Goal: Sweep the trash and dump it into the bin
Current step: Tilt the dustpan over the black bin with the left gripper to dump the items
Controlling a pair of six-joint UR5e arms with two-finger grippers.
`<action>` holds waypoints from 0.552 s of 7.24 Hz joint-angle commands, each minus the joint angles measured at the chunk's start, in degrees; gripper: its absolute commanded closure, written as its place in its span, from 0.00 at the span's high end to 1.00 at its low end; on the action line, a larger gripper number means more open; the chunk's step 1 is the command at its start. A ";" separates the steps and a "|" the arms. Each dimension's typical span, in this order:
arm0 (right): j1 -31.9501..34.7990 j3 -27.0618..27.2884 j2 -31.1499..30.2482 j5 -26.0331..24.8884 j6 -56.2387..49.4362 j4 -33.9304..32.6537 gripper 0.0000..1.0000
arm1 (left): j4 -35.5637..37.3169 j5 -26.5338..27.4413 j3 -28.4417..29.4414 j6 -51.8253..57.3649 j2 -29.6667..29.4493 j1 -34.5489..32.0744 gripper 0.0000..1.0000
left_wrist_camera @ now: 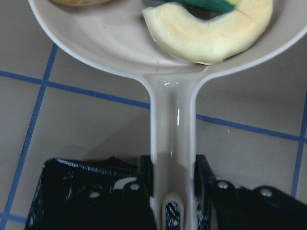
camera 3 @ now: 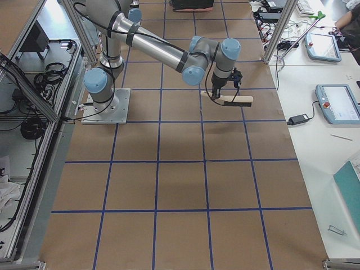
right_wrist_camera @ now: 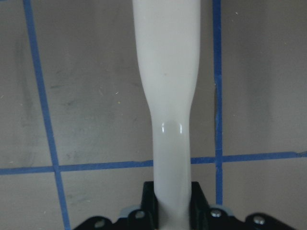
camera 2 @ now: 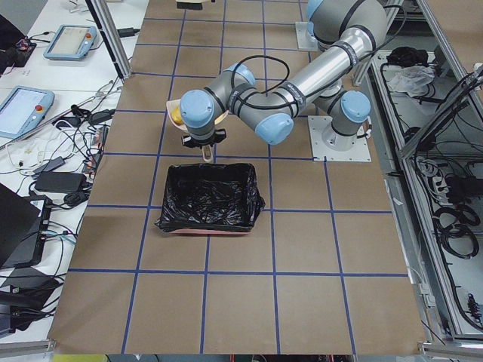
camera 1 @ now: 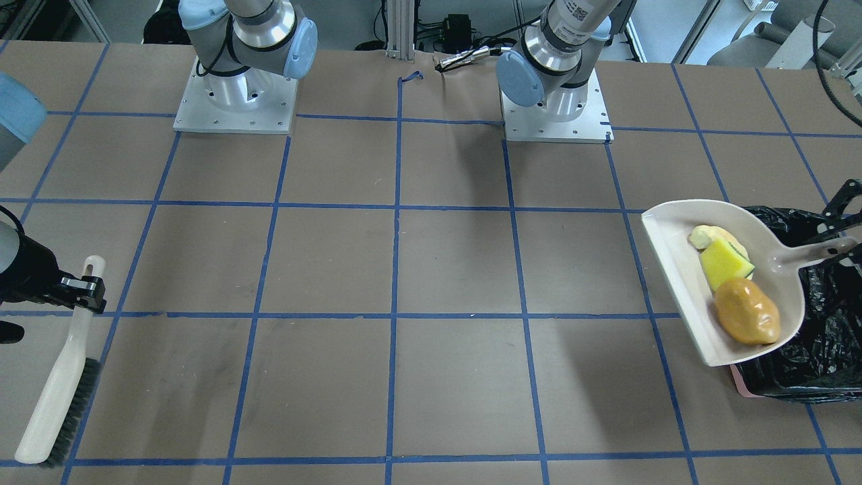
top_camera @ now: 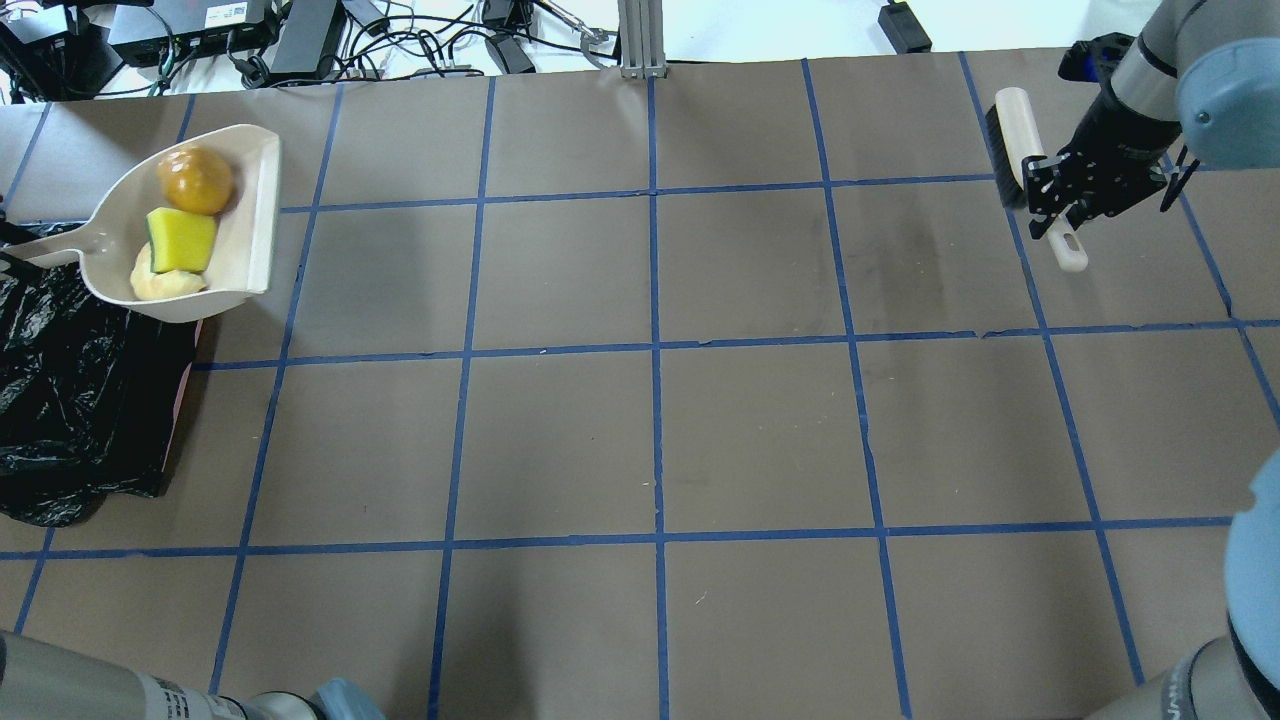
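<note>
Exterior front-facing cuts off the left gripper [left_wrist_camera: 173, 179] at the frame edge; overhead shows only its fingertips, the dustpan [camera 1: 673, 256] handle just runs out of frame. Left wrist view settles it: jaws closed on the dustpan handle near its end, black bag directly below.

Bin [camera 2: 211, 197] is whole only in the left side view; elsewhere it's clipped. That same view hides most of the pan behind the wrist.

All the trash is in the pan:
- potato lump [camera 1: 746, 311] at one end, only a sliver at the top of the wrist view
- sponge [camera 1: 724, 263] in the middle
- ring slice [left_wrist_camera: 206, 36] nearest the handle, half under the sponge from the front

Pan is off the bench [camera 1: 431, 269], bowl over the bench just beside the bin, handle end over the bin's edge. Can't judge tilt.

Left arm: reaches out to its own side, elbow bent, wrist by the bin's rim.

Right arm: stretched to the opposite end, right gripper [right_wrist_camera: 171, 201] clamped on the brush [camera 1: 64, 377] handle, near its end. Brush is well clear of the pan. Can't tell if the bristles touch the bench.
</note>
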 commanded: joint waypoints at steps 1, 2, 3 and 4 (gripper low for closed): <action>-0.77 3.35 0.28 -0.06 -4.70 -2.63 0.00 | -0.35 5.44 4.68 5.96 -0.81 6.62 0.00; -0.77 3.79 0.37 0.12 -4.91 -2.63 0.00 | 0.44 5.82 5.75 9.13 -1.86 8.13 0.00; -0.94 3.88 1.07 0.29 -5.52 -2.80 0.00 | 3.75 7.13 6.28 11.86 -3.18 9.62 0.00; -2.42 3.88 1.95 0.38 -6.83 -3.24 0.00 | 6.48 10.45 6.46 11.98 -3.97 10.59 0.00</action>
